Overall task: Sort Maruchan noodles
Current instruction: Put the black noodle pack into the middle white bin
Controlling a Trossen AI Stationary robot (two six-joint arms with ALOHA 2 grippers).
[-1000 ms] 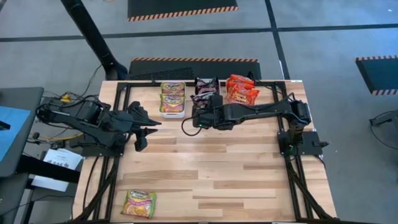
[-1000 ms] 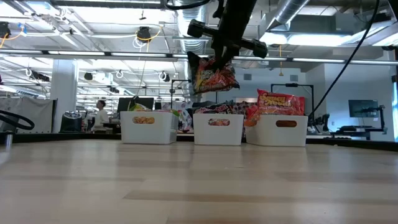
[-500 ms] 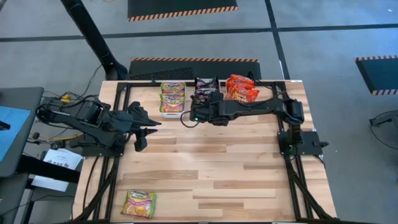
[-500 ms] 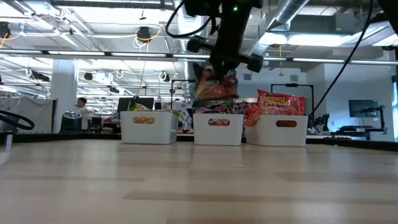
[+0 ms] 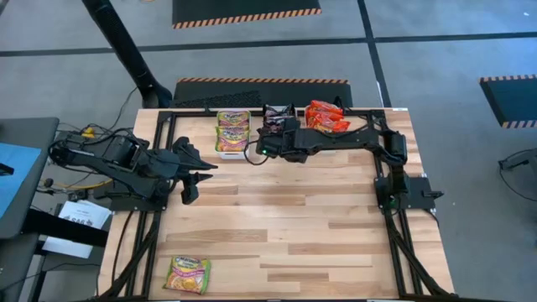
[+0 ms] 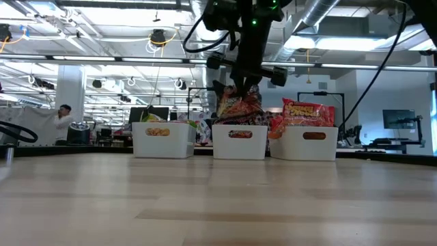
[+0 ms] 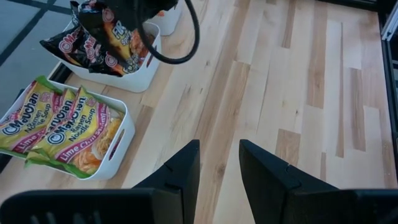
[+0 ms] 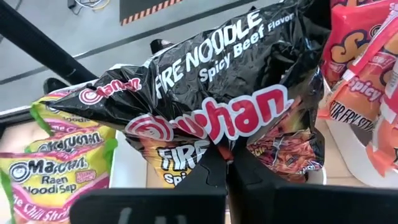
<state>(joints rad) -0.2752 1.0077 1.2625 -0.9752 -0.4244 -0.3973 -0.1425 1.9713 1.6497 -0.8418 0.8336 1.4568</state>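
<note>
Three white bins stand along the far edge. The left bin (image 5: 232,149) holds green-yellow Maruchan packets (image 8: 59,168), the middle bin (image 6: 239,141) dark ones, and the right bin (image 6: 304,142) red-orange ones (image 5: 325,118). My right gripper (image 8: 225,155) is over the middle bin, shut on a black packet (image 8: 217,81) marked "Fire Noodle Spicy Beef". Another green-yellow packet (image 5: 187,274) lies flat near the table's front left corner. My left gripper (image 7: 219,168) waits at the left side, held above the table, open with nothing between its fingers. My right gripper pinches the black packet between its two fingers at one edge, about mid-length (image 8: 219,144). The fingers slant down toward the table's far edge. The packet hangs crumpled below them, its lower end (image 6: 239,117) down at the middle bin's rim among the packets there.
The wide wooden tabletop (image 5: 294,226) lies between the bins and the front edge. Black frame rails (image 5: 401,243) run along both sides. My left arm (image 5: 126,164) reaches in from the left edge.
My right gripper has moved toward the table's far edge and down, rolling a little, still shut on the black packet. The packet has come down from well above the bins to the middle bin's top.
</note>
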